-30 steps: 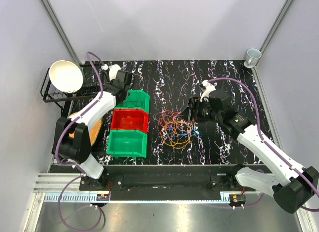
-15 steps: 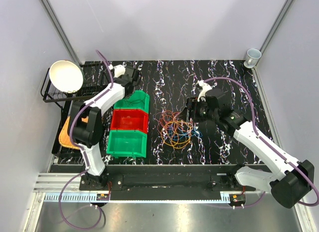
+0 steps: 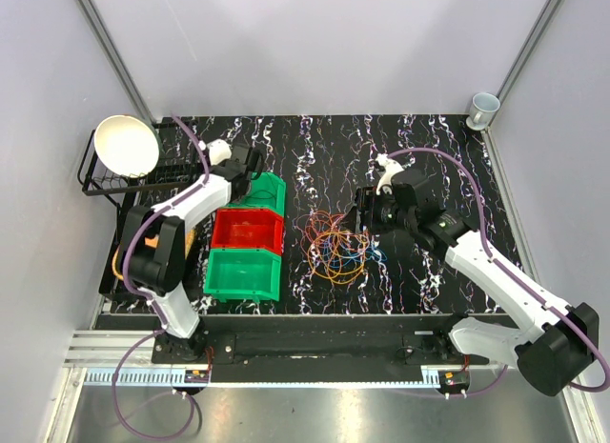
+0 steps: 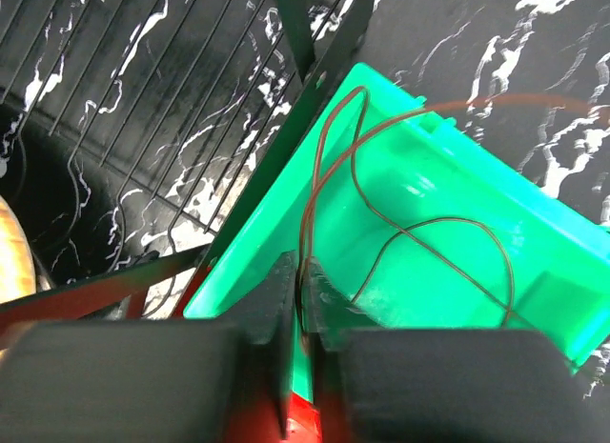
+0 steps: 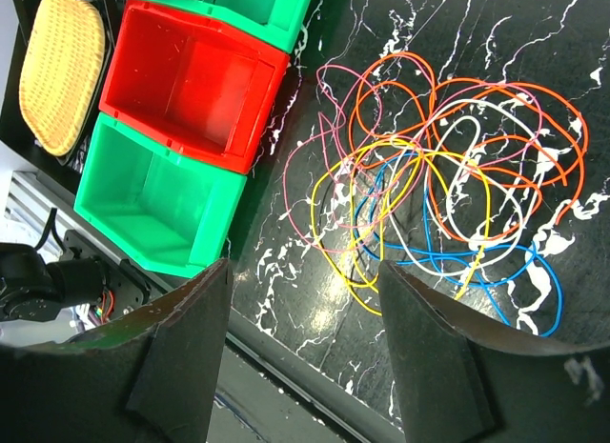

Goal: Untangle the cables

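Moved since half a second back: left pincer (image 3: 250, 164), lowered over the left side of the far green bin (image 3: 270, 188), elbow swung with it. Barely moved: right pincer (image 3: 367, 211).

Left: clamped almost fully shut on one thin brown wire (image 4: 410, 235), loops trailing ahead of the fingertips and down into the bin just below.

Right: spread wide, gripping nothing. Hovering with the cables (image 5: 448, 186) below and ahead of the fingers: orange, yellow, blue, pink and white, all one knotted heap on the table (image 3: 429, 148). Red bin (image 5: 191, 81) and a second green bin (image 5: 152, 205) further off, to the left of the heap.

Progress, as a judgement: early. One wire separated and apparently being binned; rest of the heap not yet pulled apart.

No brand, label or readable writing anywhere.
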You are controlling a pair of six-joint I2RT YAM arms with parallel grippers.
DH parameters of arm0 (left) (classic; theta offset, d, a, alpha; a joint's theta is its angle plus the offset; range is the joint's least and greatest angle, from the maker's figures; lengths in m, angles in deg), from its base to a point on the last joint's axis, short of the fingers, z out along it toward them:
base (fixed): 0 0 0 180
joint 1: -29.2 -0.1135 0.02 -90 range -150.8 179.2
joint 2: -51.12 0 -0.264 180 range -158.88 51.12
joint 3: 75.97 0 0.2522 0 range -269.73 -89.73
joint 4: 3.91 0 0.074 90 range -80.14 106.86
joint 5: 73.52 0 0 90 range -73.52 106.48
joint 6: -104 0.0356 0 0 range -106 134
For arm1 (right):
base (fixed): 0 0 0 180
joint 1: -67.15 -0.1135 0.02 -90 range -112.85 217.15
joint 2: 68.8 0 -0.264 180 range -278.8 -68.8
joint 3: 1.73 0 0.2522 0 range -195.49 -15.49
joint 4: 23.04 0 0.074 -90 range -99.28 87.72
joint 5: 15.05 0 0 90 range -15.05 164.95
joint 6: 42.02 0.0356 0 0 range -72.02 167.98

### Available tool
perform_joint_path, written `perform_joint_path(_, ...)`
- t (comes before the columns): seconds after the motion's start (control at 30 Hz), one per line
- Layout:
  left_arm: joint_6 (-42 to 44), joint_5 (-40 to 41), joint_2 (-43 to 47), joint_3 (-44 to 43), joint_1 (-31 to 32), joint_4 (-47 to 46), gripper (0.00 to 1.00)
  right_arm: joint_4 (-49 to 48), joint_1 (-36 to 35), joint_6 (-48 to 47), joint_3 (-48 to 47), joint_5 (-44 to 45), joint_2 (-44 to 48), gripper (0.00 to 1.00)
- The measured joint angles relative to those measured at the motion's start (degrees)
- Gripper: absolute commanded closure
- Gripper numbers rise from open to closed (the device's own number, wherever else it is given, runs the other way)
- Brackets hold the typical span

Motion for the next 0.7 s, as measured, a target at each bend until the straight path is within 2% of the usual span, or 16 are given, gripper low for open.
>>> perform_joint_path(0.03, 0.13, -0.11, 0.68, 0.57, 0.02, -0.74, 0.78, 0.0, 0.0, 0.0, 0.02, -0.13, 0.0, 0.32)
perform_joint_path(0.07, 0.35, -0.28, 1.38, 1.14, 0.04, -1.66, 0.64, 0.0, 0.0, -0.02, 0.02, -0.22, 0.0, 0.32)
perform_joint_path(0.1, 0.59, -0.55, 2.14, 1.75, 0.04, -2.47, 0.58, 0.0, -0.02, -0.02, 0.07, -0.31, 0.0, 0.32)
perform_joint_path(0.2, 1.14, -1.18, 4.63, 2.89, 0.07, -4.11, 0.48, 0.0, -0.02, 0.0, 0.09, -0.81, 0.02, 0.32)
perform_joint_path(0.57, 2.6, -2.82, 11.56, 2.91, 2.78, -5.35, 0.29, 0.0, -0.02, 0.44, 0.09, -1.2, 0.96, 0.32)
perform_joint_path(0.7, 4.42, -1.99, 15.43, 2.91, 6.25, -5.16, 0.28, 0.02, -0.02, 0.79, 0.09, -1.2, 1.31, 0.32)
